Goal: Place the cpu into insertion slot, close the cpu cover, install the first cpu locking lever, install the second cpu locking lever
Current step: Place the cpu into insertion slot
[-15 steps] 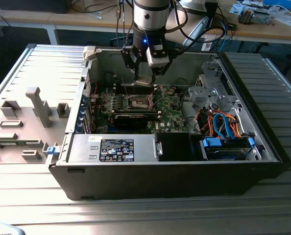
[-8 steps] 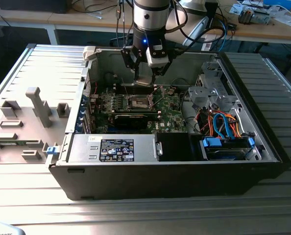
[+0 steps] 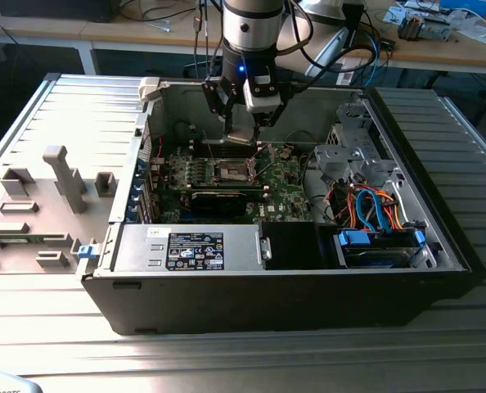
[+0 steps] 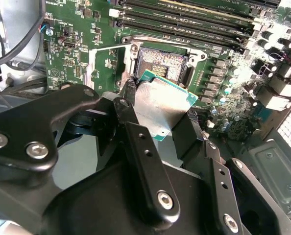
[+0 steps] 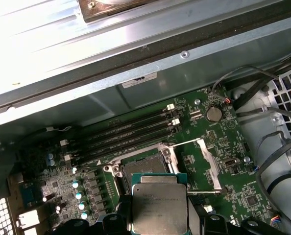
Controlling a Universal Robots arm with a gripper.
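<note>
Exterior view. The arm reaches down into an open computer case [image 3: 439, 246] lying on its side. The gripper [image 3: 245, 129] hangs just above the socket [image 3: 231, 170] in the middle of the green board [image 3: 288, 192], well apart from the labelled power-supply box [image 3: 195, 248] at the case's near wall. The approach from straight overhead suits a part that has to go down flat.

Second wrist view. The gripper [image 4: 159, 111] is closed partway on the chip [image 4: 162, 98]. Its two black fingers [image 4: 127, 105] press on opposite edges, so the grey metal top faces the camera and the underside is left free. The chip sits tilted in this view, with one corner reaching over the rim of the socket [image 4: 160, 63]. It is not seated, since the dark centre of the socket is uncovered beyond it. Long memory slots [image 4: 184, 19] run past the socket's far side.

First wrist view. The chip [image 5: 158, 205] is in the foreground, overlapping the near rim of the socket [image 5: 144, 167]. The cover frame [image 5: 209, 164] is swung aside next to the socket, with green board showing through its cut-out. This is probably why the opening is clear to take the chip. How steeply the frame stands cannot be told.
</note>
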